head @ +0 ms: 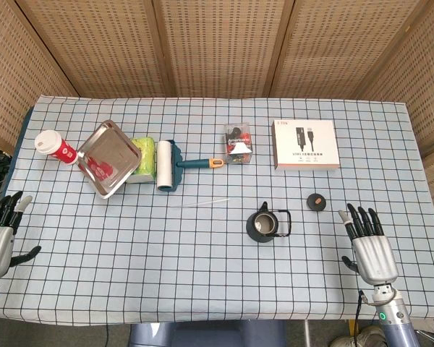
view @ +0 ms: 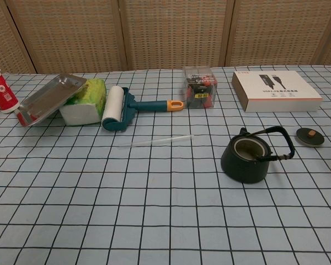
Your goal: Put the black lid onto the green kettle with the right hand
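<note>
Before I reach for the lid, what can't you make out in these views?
- Both hands: outside the chest view; only the head view shows the right hand and left hand.
- Kettle interior: dark, contents unclear in both views.
- White box print: too small.
- Lid knob: tiny.

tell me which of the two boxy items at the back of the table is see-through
The small clear box, left of the white cable box: its red and black contents show through its walls, while the white one is opaque printed cardboard.

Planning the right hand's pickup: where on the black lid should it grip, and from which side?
Pinch the small raised knob at the centre of the black lid, coming from above. The lid lies flat on the table, so its thin rim offers little purchase. The right hand rests open nearby.
</note>
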Robot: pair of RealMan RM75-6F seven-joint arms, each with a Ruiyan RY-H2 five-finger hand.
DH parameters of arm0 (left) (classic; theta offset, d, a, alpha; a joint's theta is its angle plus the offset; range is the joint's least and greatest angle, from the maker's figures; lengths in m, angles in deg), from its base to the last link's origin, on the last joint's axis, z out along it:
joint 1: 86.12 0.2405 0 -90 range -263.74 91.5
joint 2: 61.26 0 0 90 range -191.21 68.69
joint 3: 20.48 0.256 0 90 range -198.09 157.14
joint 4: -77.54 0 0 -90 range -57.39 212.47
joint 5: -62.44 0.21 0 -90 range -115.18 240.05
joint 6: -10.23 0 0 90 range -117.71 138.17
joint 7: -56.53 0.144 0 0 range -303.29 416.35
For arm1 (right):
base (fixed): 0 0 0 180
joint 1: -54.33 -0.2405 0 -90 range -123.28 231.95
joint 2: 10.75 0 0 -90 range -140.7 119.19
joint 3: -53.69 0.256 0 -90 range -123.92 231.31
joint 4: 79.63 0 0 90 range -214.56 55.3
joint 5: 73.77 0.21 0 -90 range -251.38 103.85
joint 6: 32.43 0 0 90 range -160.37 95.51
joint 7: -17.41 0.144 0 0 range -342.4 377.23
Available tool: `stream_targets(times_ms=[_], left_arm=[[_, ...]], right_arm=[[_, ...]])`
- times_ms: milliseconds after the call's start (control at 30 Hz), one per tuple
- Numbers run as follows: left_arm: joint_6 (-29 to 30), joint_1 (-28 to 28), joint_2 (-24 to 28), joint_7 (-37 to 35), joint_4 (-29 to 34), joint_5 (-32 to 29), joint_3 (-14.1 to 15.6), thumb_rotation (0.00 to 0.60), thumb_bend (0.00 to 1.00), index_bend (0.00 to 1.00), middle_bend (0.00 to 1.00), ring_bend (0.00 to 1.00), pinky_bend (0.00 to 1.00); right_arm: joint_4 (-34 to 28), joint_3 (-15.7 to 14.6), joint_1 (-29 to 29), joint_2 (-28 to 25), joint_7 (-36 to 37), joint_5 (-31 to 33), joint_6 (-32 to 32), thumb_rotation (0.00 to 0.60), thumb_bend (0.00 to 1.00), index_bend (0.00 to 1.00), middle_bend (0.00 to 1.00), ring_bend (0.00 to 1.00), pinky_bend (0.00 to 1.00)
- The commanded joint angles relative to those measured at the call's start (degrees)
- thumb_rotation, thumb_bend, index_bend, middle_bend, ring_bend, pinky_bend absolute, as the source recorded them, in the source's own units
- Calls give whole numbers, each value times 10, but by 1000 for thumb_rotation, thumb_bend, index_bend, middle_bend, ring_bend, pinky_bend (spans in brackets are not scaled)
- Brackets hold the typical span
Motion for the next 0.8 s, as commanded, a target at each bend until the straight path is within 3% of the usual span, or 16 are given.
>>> stream_targets(times_ms=[33, 433, 633, 700, 800], left_arm=[[0, 0, 0, 0, 0, 0, 0, 600, 20, 0, 0, 0, 0], [1, 0, 2, -8, -2, -3, -3, 600, 19, 0, 0, 0, 0], [-1, -1, 3, -9, -3, -11, -7, 600, 19, 0, 0, 0, 0], [1, 0, 3, -8, -3, -11, -8, 600, 20, 0, 0, 0, 0], [3, 0, 2, -7, -3, -13, -10, 600, 19, 0, 0, 0, 0]], right_arm=[[0, 0, 0, 0, 0, 0, 0, 600, 243, 27, 0, 0, 0], [-3, 4, -5, -2, 9, 3, -8, 600, 243, 27, 0, 0, 0], [-3, 27, -30, -11, 29, 28, -46, 600, 243, 46, 2, 0, 4], [0, 43, -44, -14, 30, 41, -60, 600, 243, 77, 44, 37, 44], [10, 67, -65, -14, 29, 67, -84, 600, 243, 124, 185, 192, 164]])
